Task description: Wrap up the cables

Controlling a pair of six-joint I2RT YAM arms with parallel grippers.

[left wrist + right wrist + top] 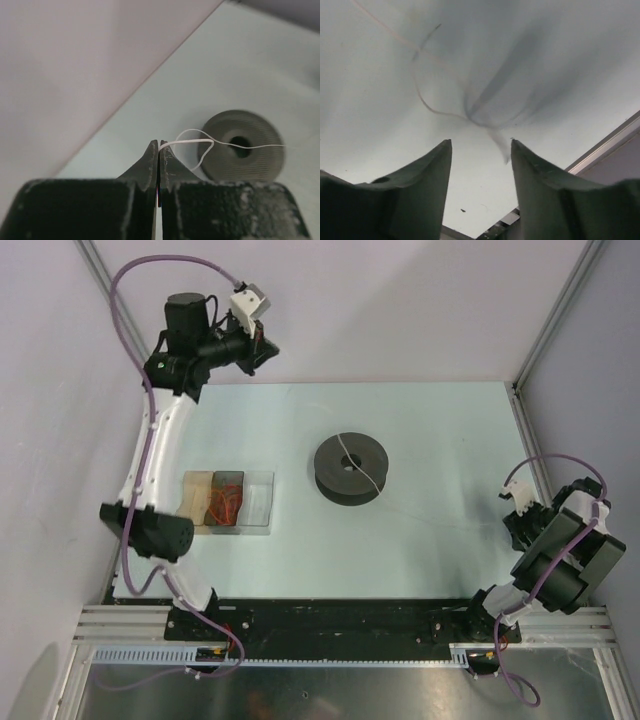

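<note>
The left fingers [155, 150], over the desk's [430, 420] far left corner, pinch shut on the thin white cable [190, 130]. It runs to the black spool [350, 468], which sits well apart from every edge. The right fingers [445, 155] stand apart by the right edge, holding nothing, with a cable curl just ahead.

No legible text, labels, brands or numbers in any of the three views.
</note>
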